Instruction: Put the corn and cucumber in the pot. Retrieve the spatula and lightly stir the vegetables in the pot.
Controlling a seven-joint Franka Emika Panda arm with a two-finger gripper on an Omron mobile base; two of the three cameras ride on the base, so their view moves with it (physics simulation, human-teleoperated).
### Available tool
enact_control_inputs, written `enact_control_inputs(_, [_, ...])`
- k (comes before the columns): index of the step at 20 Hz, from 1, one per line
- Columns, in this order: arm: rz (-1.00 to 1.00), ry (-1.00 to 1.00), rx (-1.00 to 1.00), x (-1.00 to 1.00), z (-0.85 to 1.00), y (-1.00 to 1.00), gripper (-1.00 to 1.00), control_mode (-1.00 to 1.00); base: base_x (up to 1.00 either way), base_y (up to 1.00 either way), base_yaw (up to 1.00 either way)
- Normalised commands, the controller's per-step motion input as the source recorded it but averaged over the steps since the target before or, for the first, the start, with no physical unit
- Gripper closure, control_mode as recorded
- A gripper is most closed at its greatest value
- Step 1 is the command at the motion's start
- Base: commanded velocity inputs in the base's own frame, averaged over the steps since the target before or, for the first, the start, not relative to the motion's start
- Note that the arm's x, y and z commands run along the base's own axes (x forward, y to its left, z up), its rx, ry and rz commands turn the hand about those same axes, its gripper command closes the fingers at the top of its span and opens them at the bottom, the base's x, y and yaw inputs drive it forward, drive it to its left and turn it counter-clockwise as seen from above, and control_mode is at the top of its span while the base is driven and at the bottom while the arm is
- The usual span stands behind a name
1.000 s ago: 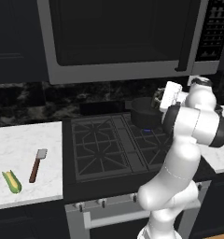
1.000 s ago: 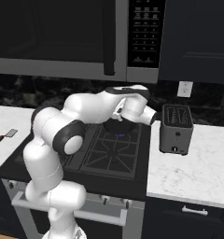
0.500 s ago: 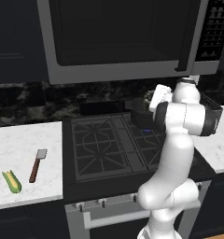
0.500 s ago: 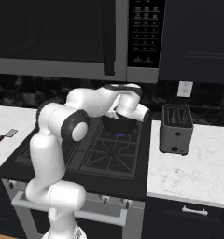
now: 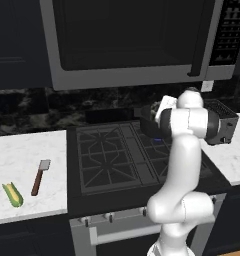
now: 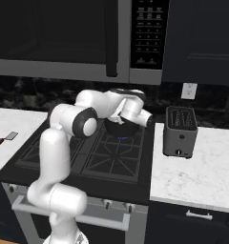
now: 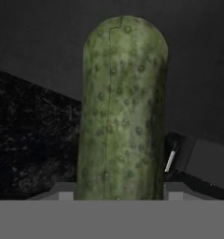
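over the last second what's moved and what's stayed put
The arm has swung its hand in and down toward the pot at the back of the stove, carrying the cucumber, which stands up between the gripper fingers in the hand view. No release shows in these frames. The corn and spatula lie where they were on the left counter, and the toaster hasn't shifted.

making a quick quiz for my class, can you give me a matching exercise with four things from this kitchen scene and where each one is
Things:
1. corn
2. spatula
3. cucumber
4. toaster

Places:
A. in the tool's grip, close before the hand camera
B. on the white counter right of the stove
C. nearest the front edge of the counter left of the stove
D. on the left counter, just beside the corn, nearer the stove

Pairs: 1-C, 2-D, 3-A, 4-B
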Motion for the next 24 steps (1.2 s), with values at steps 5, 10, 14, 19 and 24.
enact_control_inputs(5, [-0.01,0.01,0.0,0.27,-0.11,0.0,-1.0,-1.0,0.0,0.0,0.0])
enact_control_inputs(10, [0.0,0.08,0.0,0.21,-0.03,0.0,-1.0,-1.0,0.0,0.0,0.0])
enact_control_inputs(14, [0.0,0.04,0.0,0.05,-0.03,0.0,-1.0,-1.0,0.0,0.0,0.0])
enact_control_inputs(19, [0.0,-0.08,0.0,-0.38,0.0,0.01,-1.0,-1.0,0.0,0.0,0.0])
enact_control_inputs(24, [0.0,-0.13,-0.05,-1.0,0.03,0.34,-1.0,-1.0,0.0,0.0,0.0])
